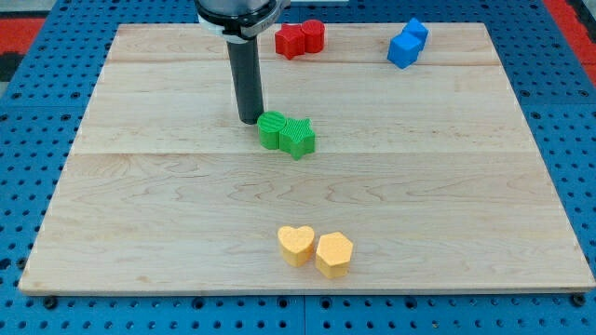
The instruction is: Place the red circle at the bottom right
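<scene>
1. Nearest the view's bottom: a yellow heart-shaped block (296,245) and a yellow hexagonal block (333,254), side by side and touching, just right of centre on the pale wooden board (140,233). Bottom right corner of the board bare.

2. Mid-board: a green round block (272,129) pressed against a green star-shaped block (299,138), the pair slightly above centre.

3. Just to the view's left of the green round block: my tip (249,121), the lower end of the straight dark rod (247,79), down on the wood and seemingly touching or almost touching that block's left edge. No claw on this rig at all, only a plain rod, so nothing to open, close or hold.

4. Farther back, at the view's top edge a little right of centre: a red star-like block (291,41) with the red circle (313,35) tight against its right side.

5. Farthest right along the top: two blue cube-like blocks (407,43) stacked diagonally in the view and touching, exact shapes hard to make out.

6. Progress, as a judgement: barely begun. Red circle at the top, well apart from the bottom right target, nearly the whole depth of the board left to cross. Tip well apart from it, beside the greens instead. Left to do: get behind the red circle on its top-left side, separate it from the red star-like block, then push down and rightward, passing clear of the green and yellow pairs.
</scene>
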